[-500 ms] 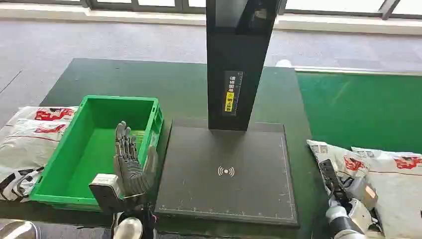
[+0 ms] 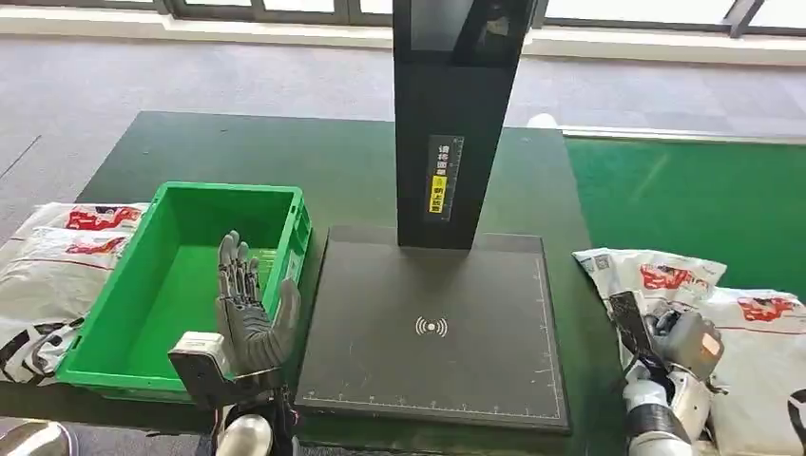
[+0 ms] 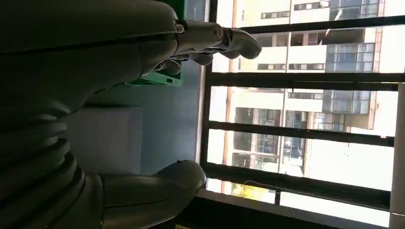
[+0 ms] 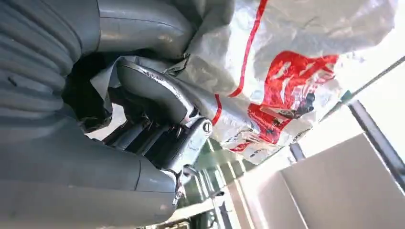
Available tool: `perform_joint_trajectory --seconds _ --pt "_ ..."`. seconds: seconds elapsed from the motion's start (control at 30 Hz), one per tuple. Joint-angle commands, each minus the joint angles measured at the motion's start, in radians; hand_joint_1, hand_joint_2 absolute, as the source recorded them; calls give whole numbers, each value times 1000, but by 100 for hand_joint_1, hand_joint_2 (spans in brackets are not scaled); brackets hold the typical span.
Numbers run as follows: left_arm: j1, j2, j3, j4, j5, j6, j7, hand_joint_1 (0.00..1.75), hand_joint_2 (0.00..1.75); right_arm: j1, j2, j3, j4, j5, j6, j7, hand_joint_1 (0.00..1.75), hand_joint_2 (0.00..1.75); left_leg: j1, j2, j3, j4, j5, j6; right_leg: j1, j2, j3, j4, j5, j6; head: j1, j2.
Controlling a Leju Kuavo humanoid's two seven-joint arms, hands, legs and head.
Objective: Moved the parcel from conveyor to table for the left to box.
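Observation:
My right hand (image 2: 667, 350) is at the lower right, at the conveyor's near end, and grips a white parcel (image 2: 648, 274) with red print. In the right wrist view its fingers (image 4: 162, 102) are curled into the crumpled plastic of the parcel (image 4: 272, 57). My left hand (image 2: 246, 312) is raised upright with its fingers spread and nothing in it, over the right rim of the green box (image 2: 124, 313). In the left wrist view the left hand (image 3: 71, 57) holds nothing.
A second white parcel (image 2: 765, 356) lies beside the held one on the green conveyor (image 2: 684, 199). More parcels (image 2: 52, 261) lie left of the box. A black scanner plate (image 2: 432, 380) with a tall black column (image 2: 456, 123) fills the table's middle.
The parcel in my right hand has shifted up and to the left, and its red print now faces up. My right hand rose a little. The left hand stayed put.

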Motion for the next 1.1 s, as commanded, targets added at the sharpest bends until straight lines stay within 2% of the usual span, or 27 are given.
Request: perform_joint_trajectory --seconds 0.03,0.23,0.27,0.4,0.73,0.77,0.9,1.1 --pt "31 -40 27 26 0 4 3 0 175 -21 82 -92 -105 -10 4 -2 175 175 0 2 1 -1 -1 0 0 1 1 -1 0 -1 0 0" --pt "31 -40 27 26 0 4 3 0 175 -21 82 -92 -105 -10 4 -2 175 175 0 2 2 -1 -1 0 0 2 1 -1 0 -1 0 0" --pt "29 -39 26 28 3 9 3 0 175 -12 141 -79 -239 -123 4 -142 175 175 0 3 3 -2 -1 -1 0 2 2 -2 0 -2 0 0" --pt "26 -35 21 27 4 18 3 0 175 49 217 65 -442 -227 4 -142 175 175 -1 4 0 -1 -1 -1 -1 3 -1 0 0 -1 0 0" --pt "28 -28 22 19 8 27 3 0 175 109 259 200 -559 -232 4 -142 175 175 0 5 3 -4 -1 -1 0 3 2 -2 -1 -3 0 0" --pt "28 -27 21 19 11 31 3 0 175 166 264 301 -708 -309 4 -142 175 175 0 2 1 -2 -1 -1 0 2 0 -1 -1 -2 0 0" --pt "24 -28 22 22 16 34 3 0 175 218 320 365 -878 -318 4 -142 175 175 -1 3 2 -3 -1 -1 -1 2 0 0 -2 -3 0 0" --pt "27 -28 22 18 16 38 3 0 175 257 325 438 -962 -337 4 -142 175 175 0 3 2 -3 -1 -2 0 1 1 -1 -2 -3 0 0"
